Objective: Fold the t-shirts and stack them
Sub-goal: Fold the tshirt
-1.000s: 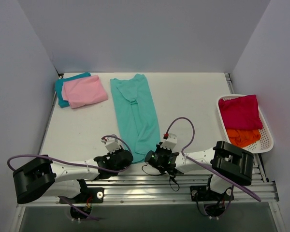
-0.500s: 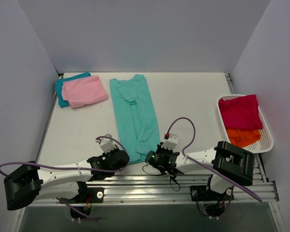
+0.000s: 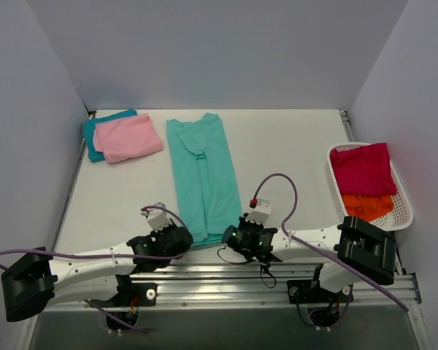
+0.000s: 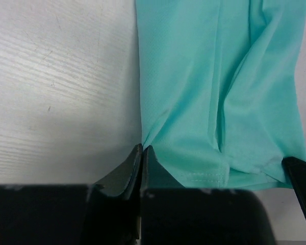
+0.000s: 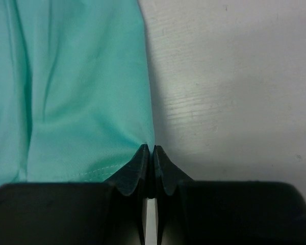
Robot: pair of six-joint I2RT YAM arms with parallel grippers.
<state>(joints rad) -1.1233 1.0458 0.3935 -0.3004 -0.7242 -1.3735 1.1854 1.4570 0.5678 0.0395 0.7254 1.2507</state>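
At bottom centre, hold mint green t-shirt [image 3: 204,175] by hem corners, pinched in left fingers [image 4: 125,173] and right fingers [image 5: 135,171]; limp, light cloth.

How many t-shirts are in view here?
5. A folded pale pink tee lies on a teal blue tee at far left; a mint green tee mid-table; a crimson tee and an orange tee in the white plastic basket at right. More may hide underneath.
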